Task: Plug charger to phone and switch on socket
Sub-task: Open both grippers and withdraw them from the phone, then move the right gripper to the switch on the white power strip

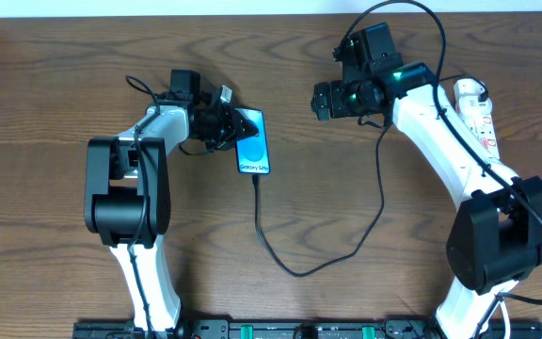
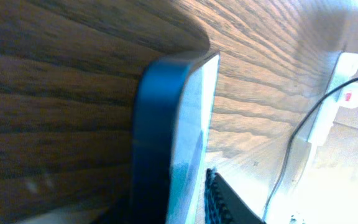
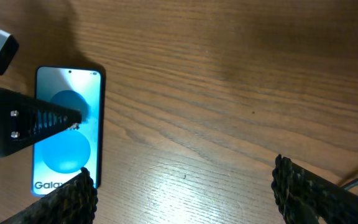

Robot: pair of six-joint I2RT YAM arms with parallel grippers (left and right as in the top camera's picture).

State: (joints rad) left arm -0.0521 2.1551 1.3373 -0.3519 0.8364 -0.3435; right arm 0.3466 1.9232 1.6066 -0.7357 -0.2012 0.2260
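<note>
The phone (image 1: 253,143) lies left of the table's middle, its blue screen up. It also shows in the right wrist view (image 3: 67,134) and edge-on in the left wrist view (image 2: 166,124). My left gripper (image 1: 224,122) is opening at the phone's upper left edge, with one finger across the screen (image 3: 36,118). The black charger cable (image 1: 294,271) meets the phone's bottom edge, loops toward the front and runs back up under my right arm. The white socket strip (image 1: 481,118) lies at the far right, with a red switch in the left wrist view (image 2: 347,96). My right gripper (image 1: 322,100) is open and empty between phone and socket.
The right arm's own black cable arcs above its wrist (image 1: 412,9). The charger's loop takes up the front middle of the wooden table (image 1: 55,104). The far table edge runs along the top of the overhead view.
</note>
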